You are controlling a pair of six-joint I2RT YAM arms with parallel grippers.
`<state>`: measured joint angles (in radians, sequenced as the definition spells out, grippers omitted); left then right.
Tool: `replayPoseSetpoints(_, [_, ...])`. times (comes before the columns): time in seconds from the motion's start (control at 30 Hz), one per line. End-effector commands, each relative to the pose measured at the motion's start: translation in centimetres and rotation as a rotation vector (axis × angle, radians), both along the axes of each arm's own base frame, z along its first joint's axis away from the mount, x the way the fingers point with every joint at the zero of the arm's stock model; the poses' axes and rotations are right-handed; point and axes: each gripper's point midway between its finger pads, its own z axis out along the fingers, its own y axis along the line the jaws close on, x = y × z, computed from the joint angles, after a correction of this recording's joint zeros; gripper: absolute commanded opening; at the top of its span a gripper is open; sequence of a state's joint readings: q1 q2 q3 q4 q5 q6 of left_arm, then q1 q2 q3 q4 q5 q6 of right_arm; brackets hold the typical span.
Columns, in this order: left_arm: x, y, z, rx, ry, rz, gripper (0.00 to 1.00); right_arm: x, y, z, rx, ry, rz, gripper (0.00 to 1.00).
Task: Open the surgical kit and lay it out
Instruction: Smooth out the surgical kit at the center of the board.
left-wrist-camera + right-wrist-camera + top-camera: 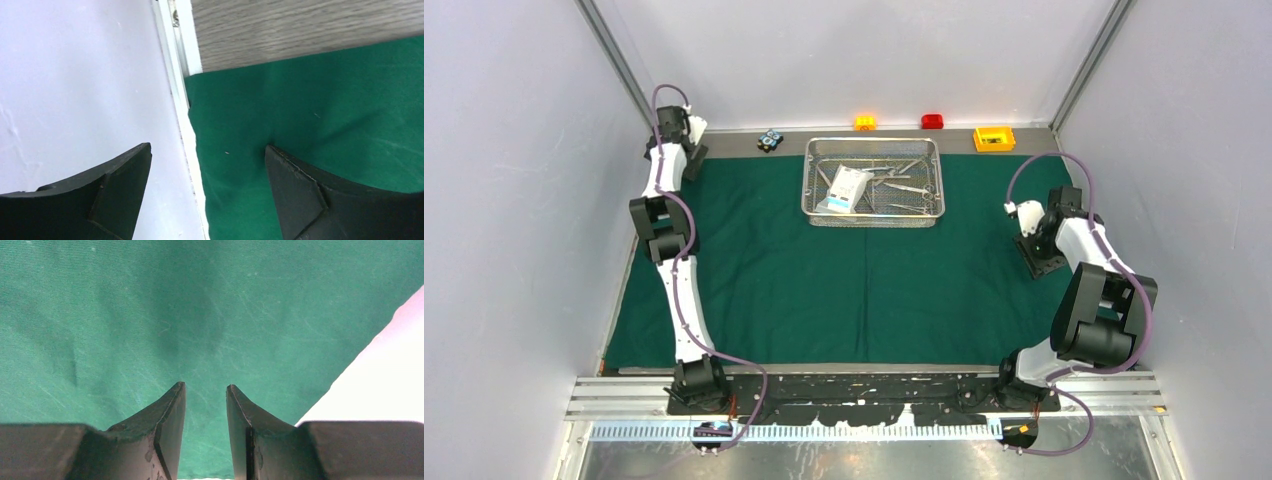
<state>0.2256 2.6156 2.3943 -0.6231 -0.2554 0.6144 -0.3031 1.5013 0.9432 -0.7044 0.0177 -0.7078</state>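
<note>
Currently:
left gripper (207, 146): wide open, empty, 10 o'clock corner of drape (824, 290)
right gripper (205, 385): narrow gap, empty, 3 o'clock edge of drape
tray (873, 221): on drape, 12 o'clock; pouch (848, 188) and forceps (909, 187) inside

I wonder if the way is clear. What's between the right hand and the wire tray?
Only bare green cloth lies between the right hand and the wire tray; the top view shows it.
</note>
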Motion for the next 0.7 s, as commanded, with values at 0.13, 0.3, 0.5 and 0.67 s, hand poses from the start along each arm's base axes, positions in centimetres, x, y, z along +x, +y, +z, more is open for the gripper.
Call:
replayPoseSetpoints(0.13, [-3.4, 4.2, -5.8, 0.009, 0.136, 0.088, 0.90, 0.9, -0.5, 1.9, -0.023, -0.072, -0.041, 0.41])
replayPoseSetpoints(0.3, [-2.5, 3.1, -1.2, -0.061, 0.033, 0.092, 0.96, 1.8, 0.4, 2.6, 0.039, -0.106, -0.059, 0.41])
replayPoseSetpoints(0.5, [-2.9, -2.0, 4.5, -0.272, -0.058, 0.005, 1.00, 2.6, 1.8, 3.8, 0.121, -0.154, -0.083, 0.42])
replayPoseSetpoints(0.67, [-6.1, -5.9, 6.3, -0.394, -0.049, -0.049, 1.00, 3.0, 2.4, 3.6, 0.155, -0.177, -0.089, 0.42])
